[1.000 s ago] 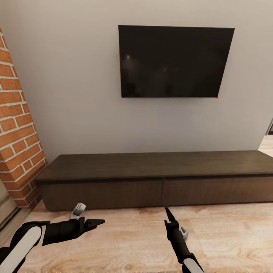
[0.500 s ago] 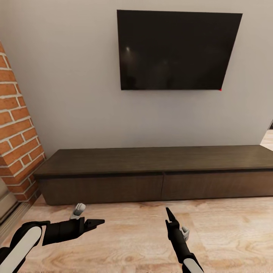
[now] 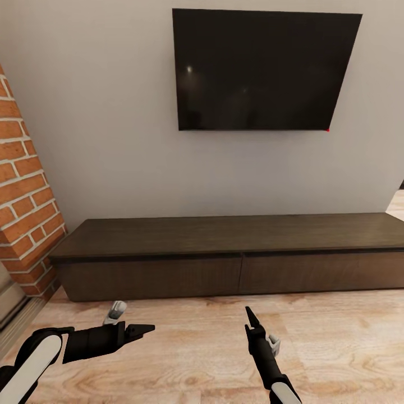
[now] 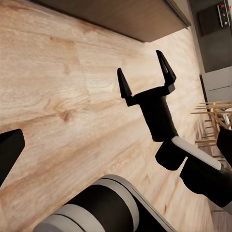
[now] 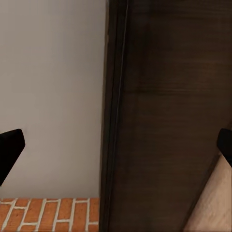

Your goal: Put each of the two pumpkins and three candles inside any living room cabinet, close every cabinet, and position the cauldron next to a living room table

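Dark-brown wood makes up the cabinet (image 3: 235,255), one long low unit standing against the far grey wall (image 3: 112,112) on the pale plank floor (image 3: 191,348). Its top is bare and matte. Two handle-less fronts show, a left one and a right one, meeting at a thin vertical seam just right of centre; both sit flush with the frame. The unit's right end runs out of the head view, so its full length cannot be told.

At the far left, one brick pillar (image 3: 22,202) stands just beside the cabinet's left end, itself cut off by the picture's edge. Above the cabinet hangs one black television (image 3: 258,70), its screen blank apart from a faint glint and a small red dot at its lower right corner.

Near the robot, two arms reach over the floor. The left gripper (image 3: 147,329) points right; its two dark fingers are spread wide apart with nothing held between them, as the left wrist view shows. The right gripper (image 4: 145,75) has its two pointed fingers spread wide with nothing between them, as the left wrist view shows. In the right wrist view the cabinet's dark grain shows close up, with grey wall and a strip of brick beside it.
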Controlling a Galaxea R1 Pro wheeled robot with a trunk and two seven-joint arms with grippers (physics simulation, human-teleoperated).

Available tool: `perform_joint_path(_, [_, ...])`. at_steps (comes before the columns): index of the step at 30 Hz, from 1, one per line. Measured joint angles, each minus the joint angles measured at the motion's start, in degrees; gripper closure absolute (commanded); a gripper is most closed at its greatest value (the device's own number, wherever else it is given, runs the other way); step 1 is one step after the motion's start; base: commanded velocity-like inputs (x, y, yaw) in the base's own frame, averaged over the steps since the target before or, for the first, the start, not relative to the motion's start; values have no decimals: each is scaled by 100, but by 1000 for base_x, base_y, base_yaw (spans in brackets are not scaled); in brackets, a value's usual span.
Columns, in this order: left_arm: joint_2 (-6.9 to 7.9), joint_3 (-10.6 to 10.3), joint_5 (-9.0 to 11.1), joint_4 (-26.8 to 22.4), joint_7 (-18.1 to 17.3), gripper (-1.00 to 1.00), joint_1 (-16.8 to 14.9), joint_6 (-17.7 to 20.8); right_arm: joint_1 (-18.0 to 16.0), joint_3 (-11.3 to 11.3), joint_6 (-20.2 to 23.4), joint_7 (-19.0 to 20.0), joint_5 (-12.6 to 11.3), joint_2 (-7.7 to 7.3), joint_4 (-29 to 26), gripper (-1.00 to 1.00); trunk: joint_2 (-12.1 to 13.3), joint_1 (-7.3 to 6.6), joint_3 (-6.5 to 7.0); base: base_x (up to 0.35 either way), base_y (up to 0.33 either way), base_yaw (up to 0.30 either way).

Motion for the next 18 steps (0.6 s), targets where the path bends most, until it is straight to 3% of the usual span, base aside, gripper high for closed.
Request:
perform_joint_path(6, [0, -11, 2, 4, 1, -100, 0, 0, 0, 0, -4, 387, 9, 0, 12, -100, 0, -3, 0, 180, 39, 0])
perform_joint_path(18, [0, -140, -2, 2, 0, -100, 0, -4, 0, -3, -83, 442, 3, 0, 22, -100, 0, -2, 0, 193, 7, 0])
